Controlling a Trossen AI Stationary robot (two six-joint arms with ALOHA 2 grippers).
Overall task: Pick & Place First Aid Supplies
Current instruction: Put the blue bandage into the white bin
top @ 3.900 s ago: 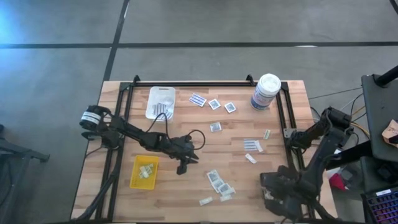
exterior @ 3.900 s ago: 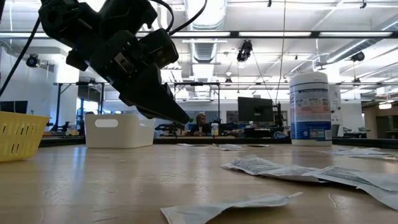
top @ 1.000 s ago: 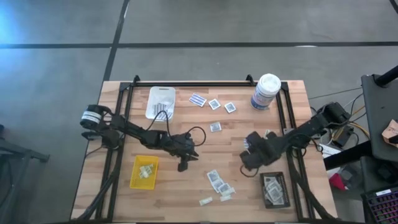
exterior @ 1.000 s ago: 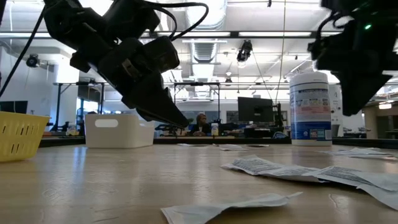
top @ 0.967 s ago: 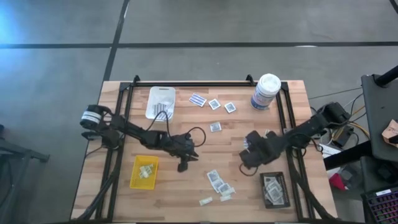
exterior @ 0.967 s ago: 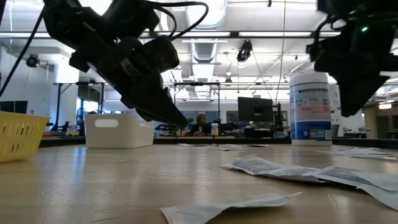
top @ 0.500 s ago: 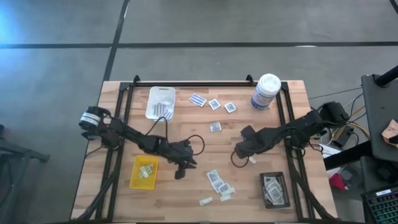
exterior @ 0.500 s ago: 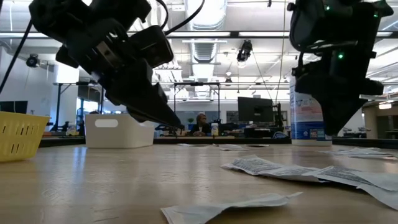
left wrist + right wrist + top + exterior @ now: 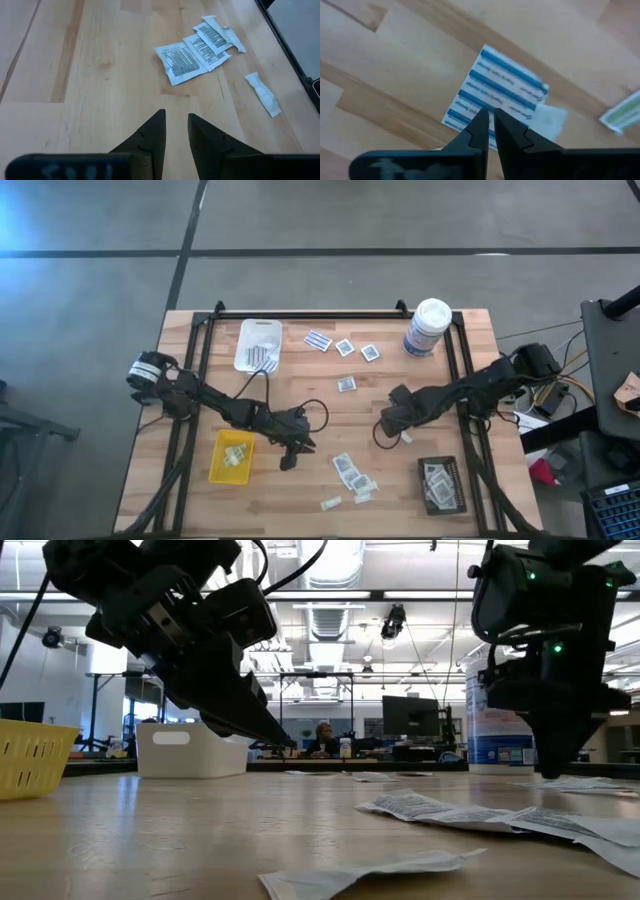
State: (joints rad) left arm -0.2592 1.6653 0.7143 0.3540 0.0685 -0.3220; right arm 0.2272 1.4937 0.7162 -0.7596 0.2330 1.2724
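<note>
Small flat packets lie scattered on the wooden table (image 9: 300, 395). My right gripper (image 9: 490, 117) points steeply down at the table's right middle (image 9: 386, 424), its fingers all but meeting on a blue-and-white striped packet (image 9: 505, 85). That packet overlaps a white packet (image 9: 551, 118). My left gripper (image 9: 176, 122) hovers above bare wood near the table's middle (image 9: 286, 462), open by a narrow gap with nothing between the fingers. Ahead of it lie a cluster of white printed packets (image 9: 192, 52) and a small strip (image 9: 262, 92). My right gripper comes at the striped packet from above, pointing almost straight down. Its two fingertips stand close together on the packet's top face (image 9: 491, 103), toward one long edge. The packet lies flat on the table. Whether any of it is caught between the tips cannot be seen.
A white tray (image 9: 258, 343) stands at the far left, a yellow tray (image 9: 232, 455) at the near left and a black tray (image 9: 441, 485) at the near right. A tall white canister (image 9: 428, 327) stands at the far right. More packets (image 9: 345, 347) lie along the far side.
My right gripper has swung toward the table's left and come down from well above the table until its tips reach the striped packets. My left gripper has shifted a little toward the near edge and then kept still.
</note>
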